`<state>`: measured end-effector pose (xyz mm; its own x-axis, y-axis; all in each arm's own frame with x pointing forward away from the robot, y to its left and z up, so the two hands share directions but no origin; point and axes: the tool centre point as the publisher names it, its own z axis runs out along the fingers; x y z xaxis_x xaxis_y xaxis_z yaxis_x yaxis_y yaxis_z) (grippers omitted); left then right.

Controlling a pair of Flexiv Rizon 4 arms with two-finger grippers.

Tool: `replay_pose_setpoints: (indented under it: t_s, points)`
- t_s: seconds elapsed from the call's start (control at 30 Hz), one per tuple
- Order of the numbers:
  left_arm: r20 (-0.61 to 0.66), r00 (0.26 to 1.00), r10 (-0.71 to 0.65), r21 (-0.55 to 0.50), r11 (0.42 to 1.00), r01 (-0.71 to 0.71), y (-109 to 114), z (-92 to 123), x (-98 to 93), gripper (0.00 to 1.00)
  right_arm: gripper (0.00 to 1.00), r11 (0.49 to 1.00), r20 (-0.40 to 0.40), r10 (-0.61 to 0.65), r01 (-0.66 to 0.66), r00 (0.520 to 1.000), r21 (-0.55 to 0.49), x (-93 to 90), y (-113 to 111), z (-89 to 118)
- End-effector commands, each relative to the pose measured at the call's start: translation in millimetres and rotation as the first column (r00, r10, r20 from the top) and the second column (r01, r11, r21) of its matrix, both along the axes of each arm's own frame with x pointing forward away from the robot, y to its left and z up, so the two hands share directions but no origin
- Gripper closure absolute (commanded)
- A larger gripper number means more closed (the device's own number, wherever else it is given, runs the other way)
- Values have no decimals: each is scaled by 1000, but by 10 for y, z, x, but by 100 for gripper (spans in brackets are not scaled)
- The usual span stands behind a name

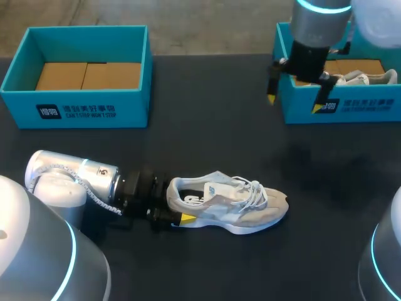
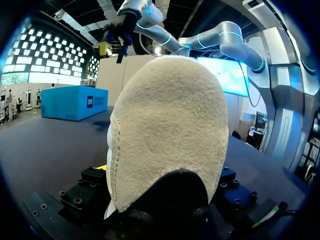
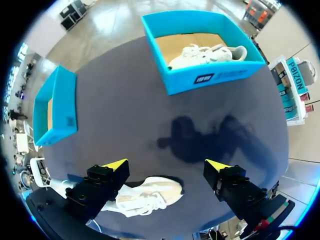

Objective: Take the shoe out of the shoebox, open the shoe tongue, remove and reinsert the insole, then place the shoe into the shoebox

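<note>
Left gripper point(image 1: 179, 207) is clamped on the heel of the shoe point(image 1: 238, 204). One yellow tip presses the near side of the sole, and in its wrist view the pale suede heel fills the gap between the two fingers. The shoe stands sole-down on the dark table point(image 1: 207, 125), pointing straight away from this gripper. Its white laces are tied over the tongue, and the dark insole shows in the opening just ahead of the grasp. The left arm lies low along the table behind the heel. Well beyond the left gripper, off to the side of the arm, sits a teal shoebox point(image 1: 75, 110) with its brown cardboard floor showing. The right gripper point(image 1: 296, 103) hangs high above the table with its fingers spread wide and nothing between them, well apart from the shoe. In its wrist view the shoe lies far below, close under one yellow tip. Just behind this gripper in the head view stands a second teal shoebox point(image 1: 351, 106). It holds another pale shoe point(image 1: 363, 78), lying lengthwise on the cardboard floor.
</note>
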<state>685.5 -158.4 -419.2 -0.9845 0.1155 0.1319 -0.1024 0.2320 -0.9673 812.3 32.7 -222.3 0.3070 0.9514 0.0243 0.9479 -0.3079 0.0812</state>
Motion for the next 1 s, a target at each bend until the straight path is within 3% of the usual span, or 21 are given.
replay_pose_setpoints:
  t_s: [0.03,0.53,1.0]
  points:
    - [0,1000,-1,0,1000,1,-11,-28,-17,100,0,999,27,-4,5,1000,-32,-134,286,-111]
    - [0,1000,-1,0,1000,1,-11,-28,-17,100,0,1000,-16,-15,15,1000,-18,-533,1011,-507]
    - [0,1000,-1,0,1000,1,-11,-28,-17,100,0,1000,-23,-17,16,1000,-18,-554,1027,-506]
